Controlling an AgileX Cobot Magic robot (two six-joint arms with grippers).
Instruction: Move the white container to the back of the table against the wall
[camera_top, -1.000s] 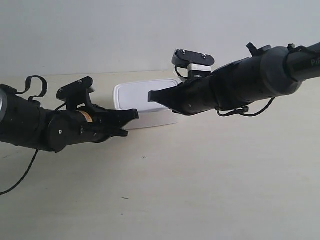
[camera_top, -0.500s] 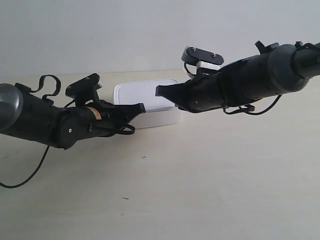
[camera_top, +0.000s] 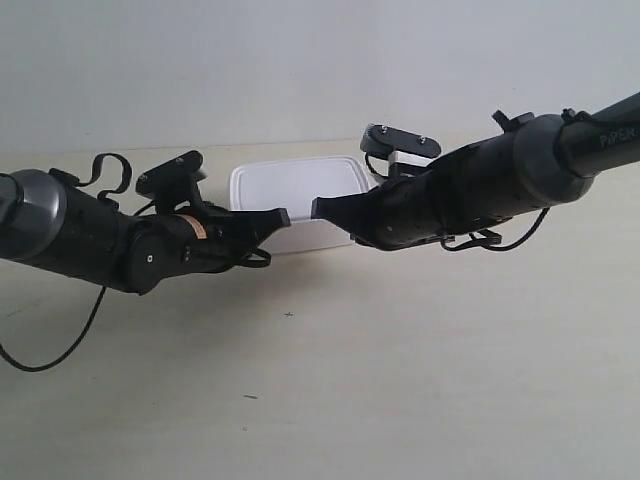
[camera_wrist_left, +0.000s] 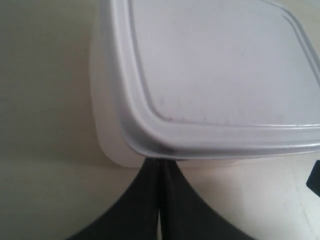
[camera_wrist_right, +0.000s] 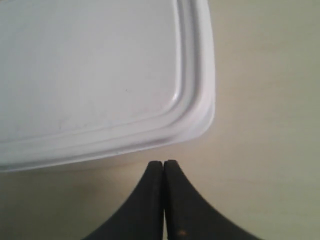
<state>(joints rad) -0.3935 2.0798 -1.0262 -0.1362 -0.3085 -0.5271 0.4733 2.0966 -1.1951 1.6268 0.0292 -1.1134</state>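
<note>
The white container (camera_top: 297, 190) lies on the table (camera_top: 420, 380), a short way in front of the wall (camera_top: 300, 70). My left gripper (camera_top: 283, 215) is on the arm at the exterior view's left and is shut. In the left wrist view the left gripper (camera_wrist_left: 160, 162) has its tips against the container (camera_wrist_left: 215, 75), under the lid rim by one near corner. My right gripper (camera_top: 318, 208) is shut too. In the right wrist view the right gripper (camera_wrist_right: 163, 164) sits just short of the container (camera_wrist_right: 95, 75), near its other near corner, a sliver of table between them.
A black cable (camera_top: 50, 350) trails over the table from the arm at the exterior view's left. Tiny dark specks (camera_top: 288, 315) mark the tabletop in front. The right gripper's tip (camera_wrist_left: 315, 180) shows at the left wrist view's edge.
Both shut grippers have pushed in toward the container's near side and the right arm has dropped lower. The container has slid slightly toward the wall.
</note>
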